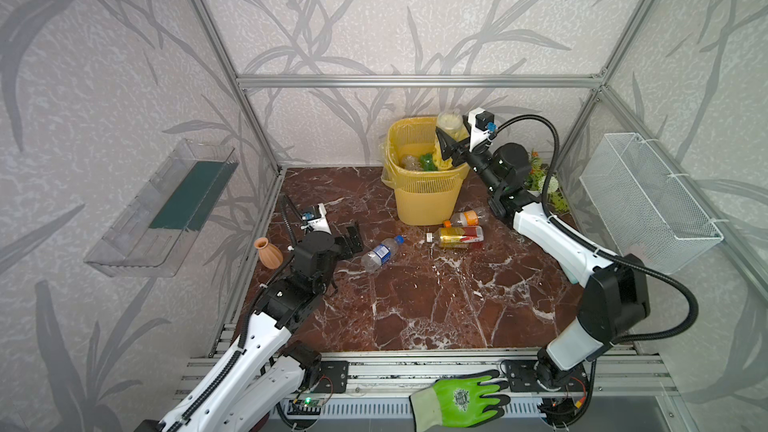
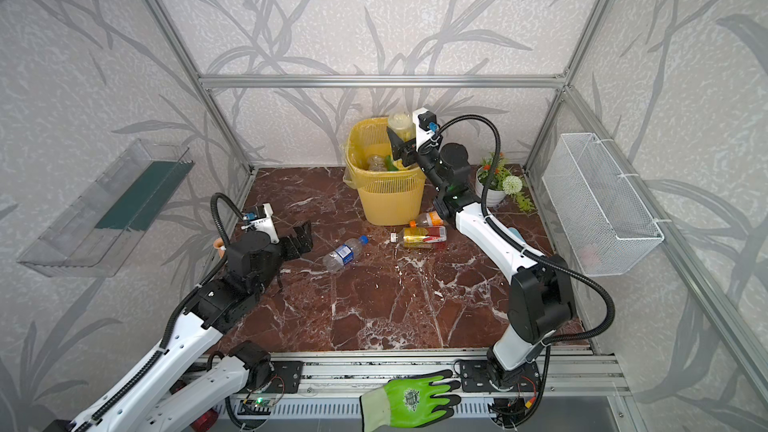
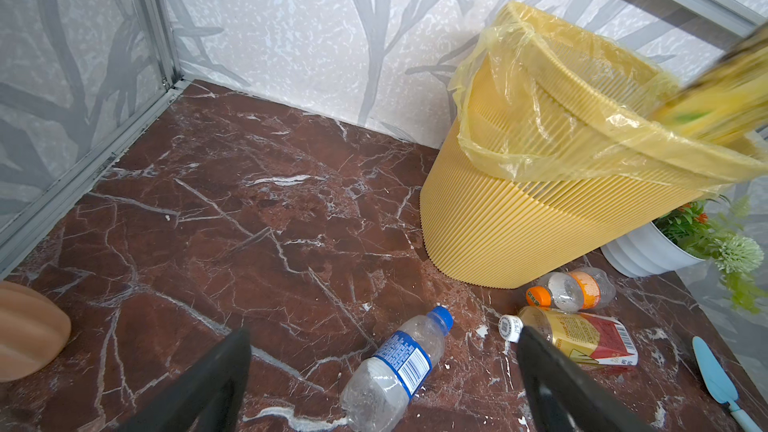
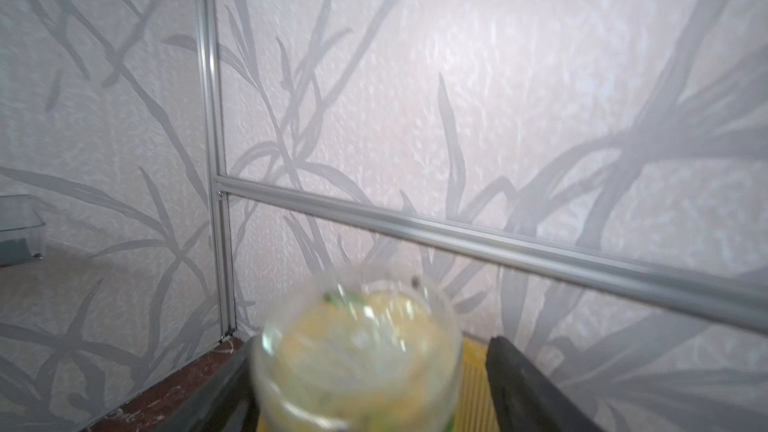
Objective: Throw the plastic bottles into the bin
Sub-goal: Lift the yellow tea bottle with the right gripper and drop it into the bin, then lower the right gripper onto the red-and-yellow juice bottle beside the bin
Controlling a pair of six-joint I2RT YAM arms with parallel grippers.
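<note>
Hold your right gripper [image 4: 372, 344] over the bin [image 1: 419, 197]; jaws parted, bottle [image 1: 449, 122] looks loose (blurred). Left gripper [image 3: 382, 332] wide, empty; 3 bottles [image 1: 381, 252] to go.

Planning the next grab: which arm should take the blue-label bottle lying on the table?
Left. The left gripper, open, sits beside the blue-label bottle; the right gripper is up over the bin.

The bottle [image 4: 357, 363] between the fingers of my right gripper [image 4: 372, 342] is a blur, its lower part cut off by the picture's edge, its label unreadable. My left arm [image 2: 249, 259] hides most of the vase [image 2: 219, 244]. The wall of the bin [image 1: 424, 201] half covers the bottles inside [image 1: 413, 162].
</note>
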